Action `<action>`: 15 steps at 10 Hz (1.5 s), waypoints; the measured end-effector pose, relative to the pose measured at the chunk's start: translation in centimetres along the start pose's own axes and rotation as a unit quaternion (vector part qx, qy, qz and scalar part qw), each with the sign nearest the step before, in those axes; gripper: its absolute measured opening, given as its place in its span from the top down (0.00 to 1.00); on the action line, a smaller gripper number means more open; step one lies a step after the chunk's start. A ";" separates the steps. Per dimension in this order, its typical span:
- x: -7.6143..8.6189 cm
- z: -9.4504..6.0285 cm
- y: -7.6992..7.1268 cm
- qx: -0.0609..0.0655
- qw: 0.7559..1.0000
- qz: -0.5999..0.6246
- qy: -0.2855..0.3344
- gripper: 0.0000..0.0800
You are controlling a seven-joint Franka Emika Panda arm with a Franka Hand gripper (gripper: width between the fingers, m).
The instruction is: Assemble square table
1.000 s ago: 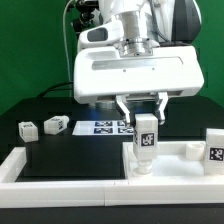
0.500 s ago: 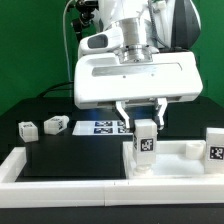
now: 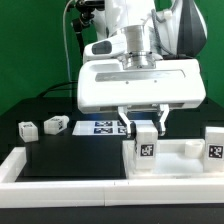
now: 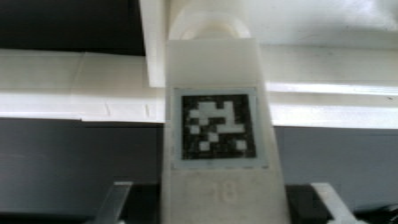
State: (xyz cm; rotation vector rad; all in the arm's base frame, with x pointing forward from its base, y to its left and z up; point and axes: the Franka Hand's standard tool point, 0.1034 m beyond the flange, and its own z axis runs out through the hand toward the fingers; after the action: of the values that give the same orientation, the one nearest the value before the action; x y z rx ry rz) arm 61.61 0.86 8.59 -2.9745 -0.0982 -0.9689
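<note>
Sinking a little since the earlier frames, the end effector [image 3: 146,128] is clenching an upright leg [image 3: 147,147] by its upper end, with the jaws pressing on its two opposite flanks. The leg is at the near left corner of the table top [image 3: 182,160], which is lying in the lower right of the frame on the black surface [image 3: 70,150].

Judging by its look, the leg is behaving as a light, rigid piece of smooth plastic. It is unlikely to bend or crush, but it is liable to slip or twist between the pads. Holding it high on the flat sides is leaving the foot free to enter a socket.

The raised rim is hiding the foot and the socket, so I cannot tell whether they are touching or just apart. The wrist view is showing the leg [image 4: 214,110] clearly, its tag filling a large patch near the middle of the frame. A second leg [image 3: 213,148] is being cut off by the right edge.
</note>
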 end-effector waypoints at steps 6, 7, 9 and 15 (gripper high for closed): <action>-0.5 0.3 -0.1 0.007 1.000 0.001 -0.020 0.20; -0.5 0.3 -0.1 0.007 1.000 0.001 -0.021 0.19; -0.6 0.3 -0.1 0.007 1.000 0.001 -0.021 0.19; 0.4 -0.8 -0.5 0.047 0.992 0.010 -0.114 0.19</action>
State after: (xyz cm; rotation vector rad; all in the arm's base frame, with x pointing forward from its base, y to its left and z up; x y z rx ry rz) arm 61.45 1.38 9.48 -2.9791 -0.1120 -0.6007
